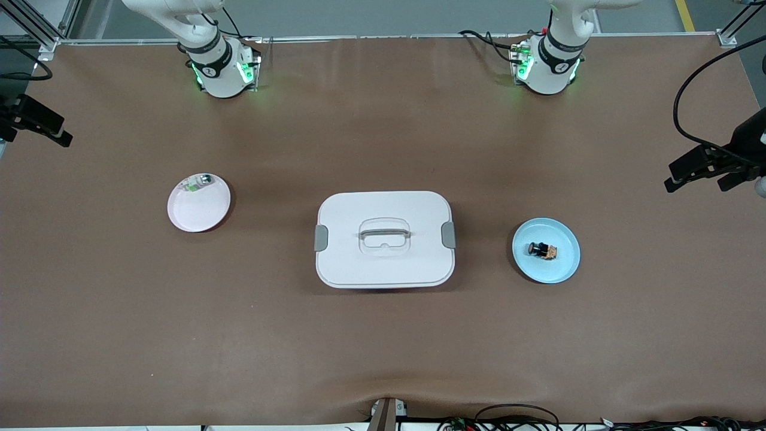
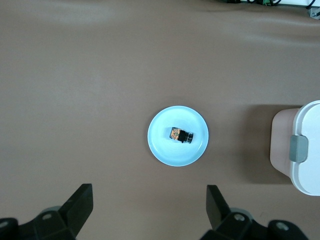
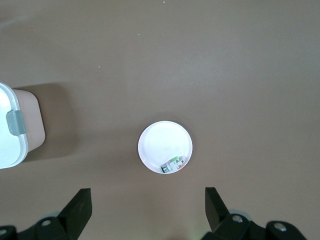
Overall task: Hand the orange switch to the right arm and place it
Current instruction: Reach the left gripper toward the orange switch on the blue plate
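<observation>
The orange switch [image 1: 543,250], a tiny black block with orange markings, lies on its side on a light blue plate [image 1: 562,272] toward the left arm's end of the table. It also shows in the left wrist view [image 2: 181,134] on that plate [image 2: 165,152]. My left gripper [image 2: 149,200] is open and empty, high over bare table beside the blue plate. My right gripper [image 3: 148,200] is open and empty, high over bare table beside a white plate [image 3: 160,142]. Both grippers show in the front view.
A white lidded box [image 1: 384,239] with grey clips stands mid-table between the plates. The white plate [image 1: 200,212], toward the right arm's end, holds a small white, green and silver part [image 1: 197,182]. Black grippers reach in at both table ends.
</observation>
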Controlling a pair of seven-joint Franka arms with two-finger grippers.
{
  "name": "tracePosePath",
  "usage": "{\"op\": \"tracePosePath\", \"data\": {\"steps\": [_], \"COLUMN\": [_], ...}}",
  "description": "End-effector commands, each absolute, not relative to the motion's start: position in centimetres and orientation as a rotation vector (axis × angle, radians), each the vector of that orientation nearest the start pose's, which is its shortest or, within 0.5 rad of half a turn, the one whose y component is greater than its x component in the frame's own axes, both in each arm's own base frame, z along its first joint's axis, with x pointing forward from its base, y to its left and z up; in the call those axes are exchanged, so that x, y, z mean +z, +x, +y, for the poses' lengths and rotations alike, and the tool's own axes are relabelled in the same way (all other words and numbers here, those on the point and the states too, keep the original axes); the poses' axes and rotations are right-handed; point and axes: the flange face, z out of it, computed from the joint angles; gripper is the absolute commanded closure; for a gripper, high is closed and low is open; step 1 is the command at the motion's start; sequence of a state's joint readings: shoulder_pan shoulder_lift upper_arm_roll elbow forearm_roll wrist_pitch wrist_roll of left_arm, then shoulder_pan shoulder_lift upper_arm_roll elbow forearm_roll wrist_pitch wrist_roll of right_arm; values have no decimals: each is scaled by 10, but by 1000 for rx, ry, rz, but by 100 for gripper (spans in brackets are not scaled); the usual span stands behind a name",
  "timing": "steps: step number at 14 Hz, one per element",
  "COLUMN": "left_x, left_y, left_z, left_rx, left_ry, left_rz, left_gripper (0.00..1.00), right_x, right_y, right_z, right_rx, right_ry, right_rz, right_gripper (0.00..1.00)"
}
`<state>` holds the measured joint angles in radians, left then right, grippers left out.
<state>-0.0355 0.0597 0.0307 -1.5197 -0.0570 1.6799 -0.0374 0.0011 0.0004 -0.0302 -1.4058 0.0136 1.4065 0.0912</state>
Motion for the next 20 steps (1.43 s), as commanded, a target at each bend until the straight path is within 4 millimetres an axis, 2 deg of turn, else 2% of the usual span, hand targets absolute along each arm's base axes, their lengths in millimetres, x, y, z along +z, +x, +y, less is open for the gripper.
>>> {"op": "tracePosePath", "data": {"steps": [1,4,8,11,17,20], "left_x": [627,624,595,561,467,429], "left_y": [583,584,600,617,654,665], "left_z": [-10,-10,-15,-22,-41,-44], "left_rx": [-142,-133,-74,-28,92,122], "left_ry": [-3175,-3178,-3178,-3186,-3176,-3174], "left_rz": [-54,-56,-27,1,43,52], "left_gripper": [0,0,0,0,0,0], "right_x": [689,689,687,686,686,687], "right_y": [529,528,529,530,530,531], "right_z": [-17,-17,-18,-18,-18,-18], "right_rx": [-11,-9,-2,3,3,-8], "right_ry": [-3112,-3112,-3112,-3111,-3111,-3111], "right_rz": [175,175,183,190,197,197], "right_gripper": [0,0,0,0,0,0]}}
